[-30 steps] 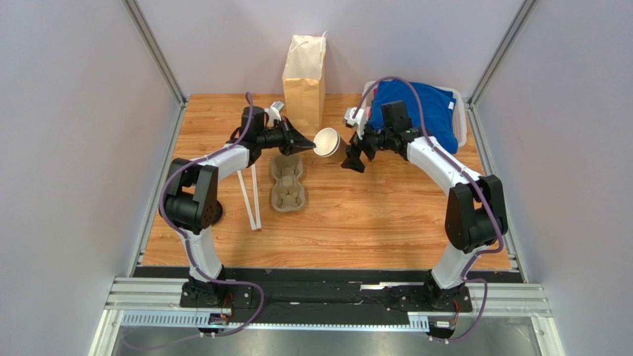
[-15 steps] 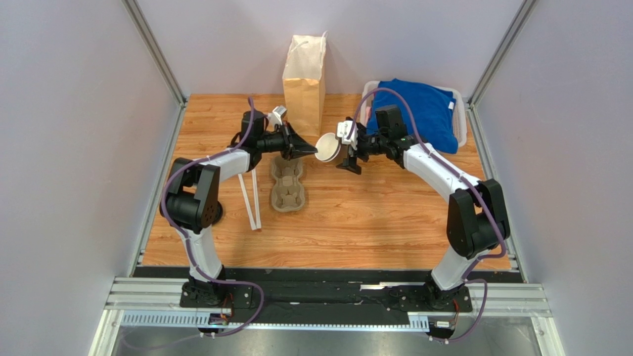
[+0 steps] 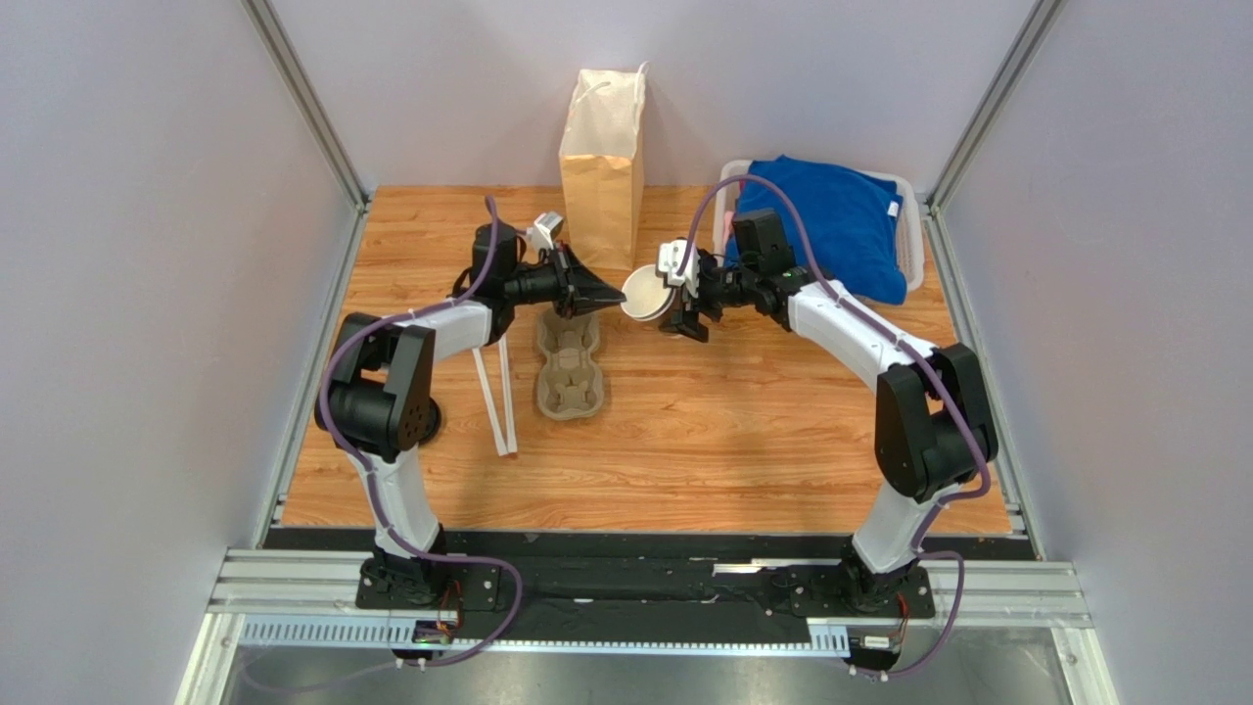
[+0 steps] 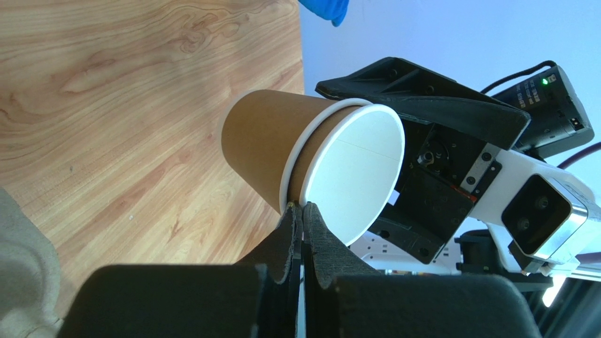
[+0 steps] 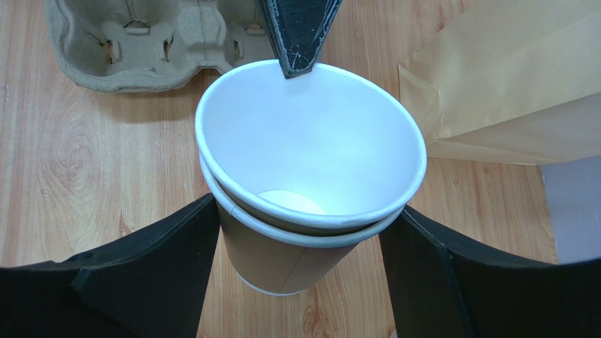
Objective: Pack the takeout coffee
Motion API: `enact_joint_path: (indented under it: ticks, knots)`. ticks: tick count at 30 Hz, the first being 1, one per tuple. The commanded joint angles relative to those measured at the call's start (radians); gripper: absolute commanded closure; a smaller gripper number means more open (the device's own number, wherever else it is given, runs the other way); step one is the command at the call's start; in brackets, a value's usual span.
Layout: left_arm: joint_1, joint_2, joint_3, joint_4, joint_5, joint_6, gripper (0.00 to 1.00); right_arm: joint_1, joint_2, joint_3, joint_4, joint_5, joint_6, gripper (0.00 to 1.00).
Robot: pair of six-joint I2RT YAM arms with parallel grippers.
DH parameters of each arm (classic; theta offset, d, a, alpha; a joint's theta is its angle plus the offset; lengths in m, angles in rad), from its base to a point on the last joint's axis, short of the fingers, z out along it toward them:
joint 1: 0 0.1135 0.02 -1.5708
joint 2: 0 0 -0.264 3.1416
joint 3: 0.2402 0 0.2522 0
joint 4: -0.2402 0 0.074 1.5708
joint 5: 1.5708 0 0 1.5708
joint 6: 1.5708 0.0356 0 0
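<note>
Two lidless brown paper cups (image 3: 643, 290) hang nested above the table between my arms. The outer cup (image 5: 282, 260) shows its brown wall, and the white-lined inner cup (image 5: 310, 134) sits a little proud of it. My left gripper (image 4: 303, 206) is shut, pinching the cup rim at its edge. My right gripper (image 5: 302, 211) straddles the outer cup, one finger (image 5: 176, 260) against each side just under its rim. A round black lid is partly hidden behind my left arm.
A cardboard cup carrier (image 3: 568, 357) lies on the table below the cups. A tan paper bag (image 3: 603, 154) stands behind them. Two white straws (image 3: 496, 394) lie left of the carrier. A white bin (image 3: 915, 235) holding blue cloth sits at the back right.
My right gripper has moved left onto the cups and its fingers have narrowed around the outer cup. The left gripper has kept its pinch on the rim.
</note>
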Motion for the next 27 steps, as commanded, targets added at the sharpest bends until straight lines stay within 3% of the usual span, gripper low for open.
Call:
enact_joint_path:
  ticks: [1,17,19,22,27]
  knots:
    - [0.013,-0.047,-0.010,0.119,0.034,-0.042,1.00,0.008,0.027,0.050,-0.008,-0.005,0.012,0.22]
    - [0.040,-0.051,-0.038,0.217,0.051,-0.114,1.00,0.009,0.070,0.047,-0.014,0.027,-0.034,0.26]
    - [0.043,-0.051,-0.039,0.217,0.052,-0.115,1.00,0.008,0.079,0.047,-0.016,0.032,-0.044,0.25]
    - [0.045,-0.051,-0.045,0.214,0.051,-0.115,1.00,0.008,0.085,0.050,-0.016,0.023,-0.043,0.16]
    - [0.046,-0.047,-0.050,0.200,0.051,-0.106,1.00,0.006,0.091,0.054,-0.005,0.015,-0.032,0.17]
